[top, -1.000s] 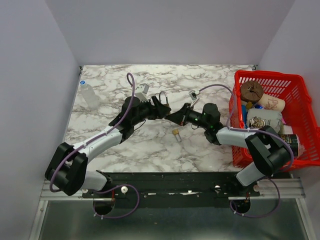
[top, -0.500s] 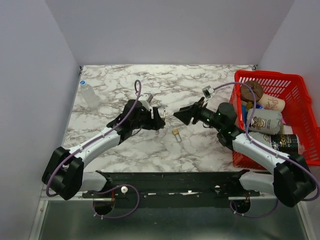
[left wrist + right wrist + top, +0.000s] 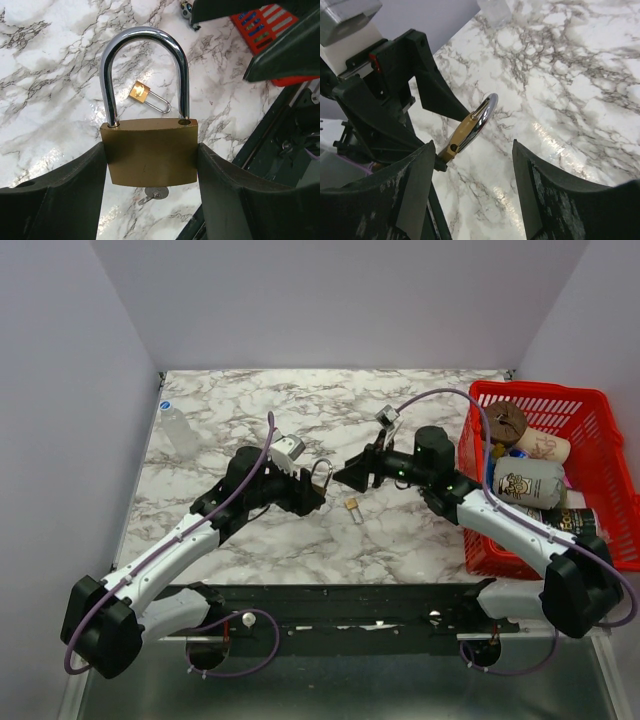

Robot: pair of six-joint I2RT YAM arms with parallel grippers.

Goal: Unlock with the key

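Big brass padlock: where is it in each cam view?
Top external: big brass padlock sits mid-table, at the left arm's tip.
Left wrist: padlock fills the centre, shackle pointing up.
Right wrist: padlock is centre-left, seen edge-on.
Shared landmark: the left gripper, clamped on its body in all three.

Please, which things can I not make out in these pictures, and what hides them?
- Left wrist view: only a bit of the key shows under the brass padlock, whose body hides the keyhole.
- Left wrist view: whether the right end of the shackle is released is unclear.
- Top view: the left claw covers the padlock's body.
- Top view: the small padlock is too small to tell locked or not.
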